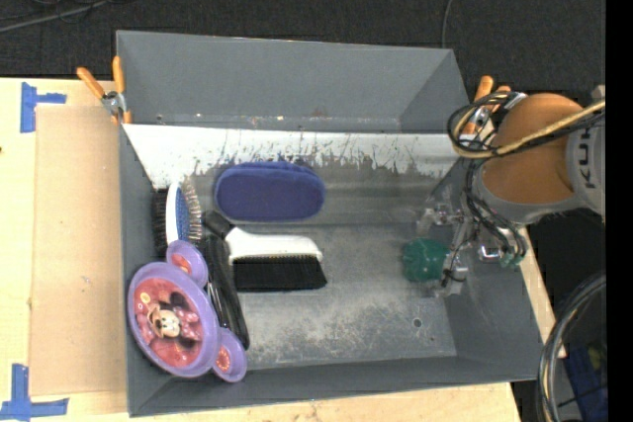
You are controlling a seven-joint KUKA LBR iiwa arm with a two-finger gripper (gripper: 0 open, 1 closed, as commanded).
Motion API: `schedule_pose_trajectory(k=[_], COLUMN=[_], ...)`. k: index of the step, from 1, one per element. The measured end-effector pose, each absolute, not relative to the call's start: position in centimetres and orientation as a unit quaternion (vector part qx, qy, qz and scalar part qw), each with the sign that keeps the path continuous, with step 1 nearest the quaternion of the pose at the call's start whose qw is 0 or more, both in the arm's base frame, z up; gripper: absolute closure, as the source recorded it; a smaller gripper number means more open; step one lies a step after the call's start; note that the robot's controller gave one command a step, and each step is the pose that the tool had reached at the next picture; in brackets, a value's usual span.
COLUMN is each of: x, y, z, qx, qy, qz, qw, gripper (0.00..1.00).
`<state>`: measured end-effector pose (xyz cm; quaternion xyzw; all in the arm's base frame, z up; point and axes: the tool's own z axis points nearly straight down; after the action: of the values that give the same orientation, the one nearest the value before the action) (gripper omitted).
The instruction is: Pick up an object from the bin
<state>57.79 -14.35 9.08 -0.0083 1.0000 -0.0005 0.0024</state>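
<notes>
At the right side of the bin my gripper [451, 268] hangs low, close to the floor and near the right wall. A small dark green lump [423, 260] lies right against its left side, touching or nearly touching it. Whether the green lump sits inside the grip or merely beside it cannot be made out. A black brush with a white back [275, 264] lies in the middle of the bin, well to the left of the gripper.
A blue oval pad [269, 193] lies toward the back wall. At the left are a hairbrush [180, 214], a black comb [224, 296] and a purple mouse-eared plate [178, 321]. Bare floor stretches along the front right.
</notes>
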Motion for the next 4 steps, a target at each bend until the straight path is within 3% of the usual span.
schedule_pose_trajectory(k=[1,2,3,4], x=[59.6,58.3,59.1,58.5], y=[-15.7,-15.9,-15.7,-15.8], z=[7.0,6.5,6.8,6.5], qx=[-0.051,-0.017,-0.034,-0.02], qy=[0.999,1.0,0.999,1.0], qz=[0.0,0.0,0.0,0.001], qw=[0.003,0.0,0.003,0.0], gripper=[0.0,0.0,0.0,1.0])
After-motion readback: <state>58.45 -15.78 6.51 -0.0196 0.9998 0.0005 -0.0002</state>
